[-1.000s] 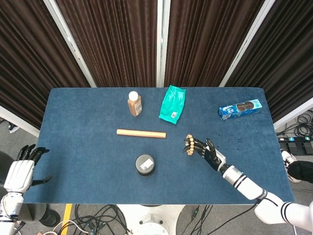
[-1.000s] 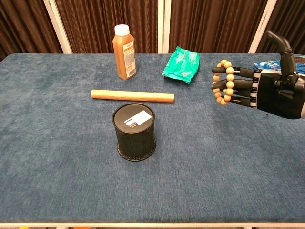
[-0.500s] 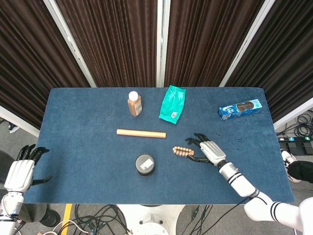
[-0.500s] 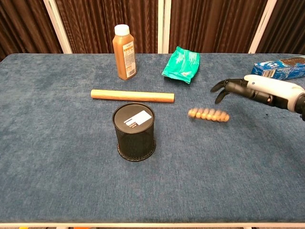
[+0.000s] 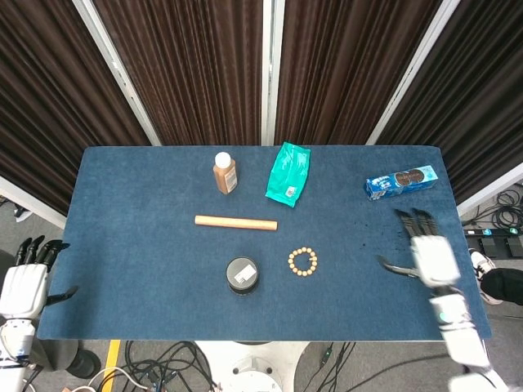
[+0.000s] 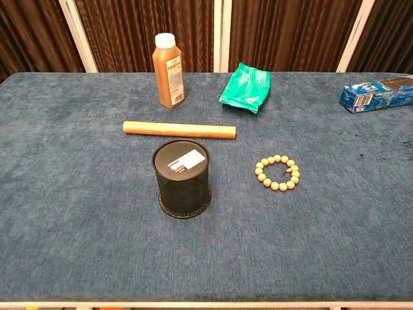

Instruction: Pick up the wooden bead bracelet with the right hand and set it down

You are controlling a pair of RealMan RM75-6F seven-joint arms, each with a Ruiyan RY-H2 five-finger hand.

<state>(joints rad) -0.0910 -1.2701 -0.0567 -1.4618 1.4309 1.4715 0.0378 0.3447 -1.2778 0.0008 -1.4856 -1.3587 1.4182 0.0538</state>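
Both hands empty, fingers spread: right hand (image 5: 429,258) well apart from bracelet (image 5: 302,261).

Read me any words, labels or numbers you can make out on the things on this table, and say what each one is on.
No text here can be read.
Bottle: label print too small.
Green packet: print blurred.
Blue biscuit pack: lettering too small.
Black mesh cup: white card on top, dark marks unreadable.
Wooden bead bracelet and wooden stick: no markings seen.

Each hand had a white shell back and black fingers: left hand (image 5: 21,286), right hand (image 5: 431,256). The right forearm (image 5: 460,336) was white with a dark band.
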